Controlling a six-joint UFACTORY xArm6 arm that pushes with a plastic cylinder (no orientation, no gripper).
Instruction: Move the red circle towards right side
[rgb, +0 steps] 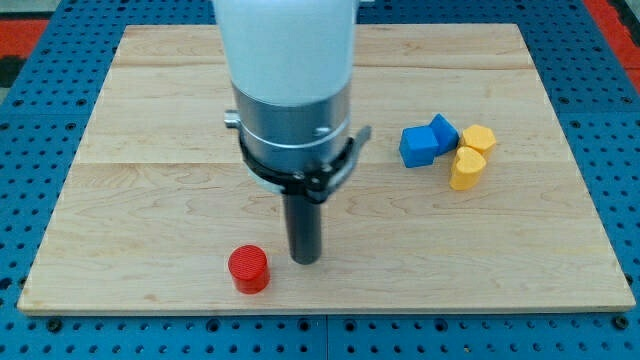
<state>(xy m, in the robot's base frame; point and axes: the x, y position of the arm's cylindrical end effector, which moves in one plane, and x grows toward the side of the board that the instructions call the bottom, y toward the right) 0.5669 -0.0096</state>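
The red circle (248, 269), a short upright cylinder, stood on the wooden board (150, 120) near its bottom edge, just beside my tip (305, 261) on the view's left and slightly lower in the view; a narrow strip of bare wood separated the two, so no contact existed. I judged the piece to be light, rigid and not fragile, with a flat base likely to slide readily on the smooth wood. Its round wall offered no flat face, so an off-centre push would probably have let it roll off around my tip. I carried no jaws and held nothing; my only means of handling was a sideways push with the rod. The proper contact point was, in my judgement, the middle of the wall on the view's left, the far side from my tip, which meant I first had to pass around the piece. No containers were present on the board, so nothing held any contents. Well apart from my tip, toward the view's right and top, two blue blocks (427, 141) and two yellow blocks (470, 159) lay clustered and touching, on the side toward which the push was to run.
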